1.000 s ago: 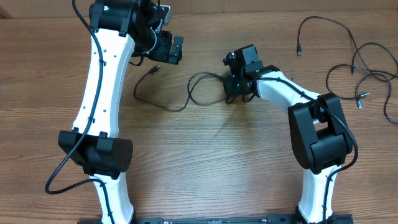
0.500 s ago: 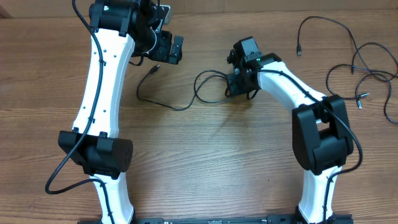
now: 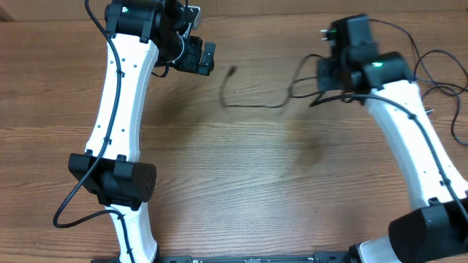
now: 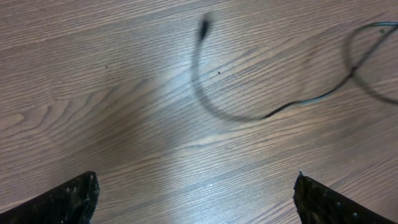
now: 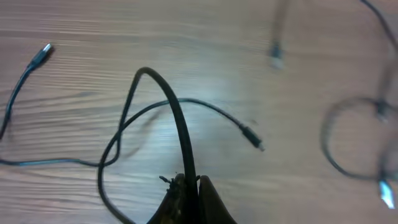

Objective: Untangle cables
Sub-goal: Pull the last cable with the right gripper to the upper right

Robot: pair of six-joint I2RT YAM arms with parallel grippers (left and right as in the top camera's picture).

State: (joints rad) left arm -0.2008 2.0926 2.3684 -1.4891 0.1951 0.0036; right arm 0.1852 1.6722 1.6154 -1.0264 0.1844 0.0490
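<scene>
from overhead the right gripper sits toward 1 o'clock on the table, and the wrist above hides how its jaws stand. the right wrist view settles that: the fingers are pressed together on the held cable, which rises from the pinch in a narrow loop toward 11 o'clock. a small plug lies at 2 o'clock from the pinch. overhead, this cable is only a blurred streak running toward 9 o'clock from the gripper. the left gripper is at 11 o'clock on the table. its own wrist view shows what overhead cannot: jaws spread wide with nothing between them, and a blurred plug end on the wood at 12 o'clock ahead. the loose cables sprawl at 2 o'clock, clearest overhead.
</scene>
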